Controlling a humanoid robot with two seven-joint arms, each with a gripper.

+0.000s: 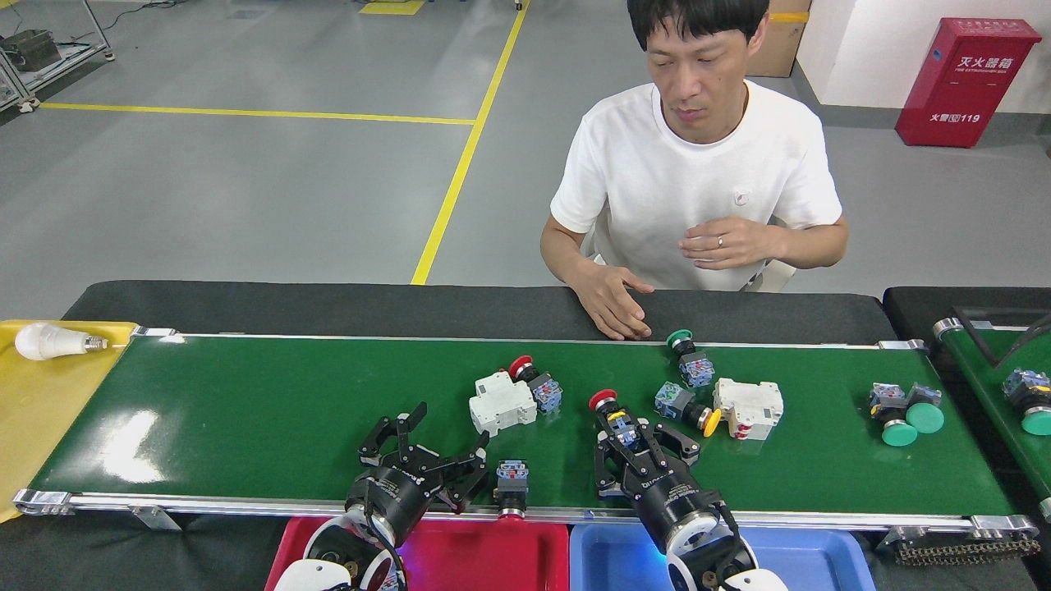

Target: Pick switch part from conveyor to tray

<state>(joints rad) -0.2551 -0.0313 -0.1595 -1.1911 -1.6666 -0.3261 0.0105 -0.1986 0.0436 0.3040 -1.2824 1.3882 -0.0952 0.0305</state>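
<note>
A: Where the right hand (636,443) reaches over the conveyor (246,410), what does the switch part (612,414) look like?

B: Small: a round red button cap at the far end, a black collar, then a blue and yellow block. It lies lengthwise on the green belt, cap pointing away from the robot.

A: And relative to that hand?

B: Its block end sits between the black fingers, which stand on either side of it; the red cap pokes out beyond the fingertips. Whether the fingers press it I cannot tell.

A: The left hand (423,447)?

B: Fingers spread apart, holding nothing, over the near part of the belt. A second switch (511,486) lies just right of it, on the near rail.

A: Room to move?

B: A white breaker (501,402) with a red-capped switch (534,382) sits to the left, a yellow-capped switch (686,406) near on the right; far-left belt is bare. A red tray (484,554) and a blue tray (813,562) lie below the near rail. A person's hand (612,304) rests at the far rail.
</note>
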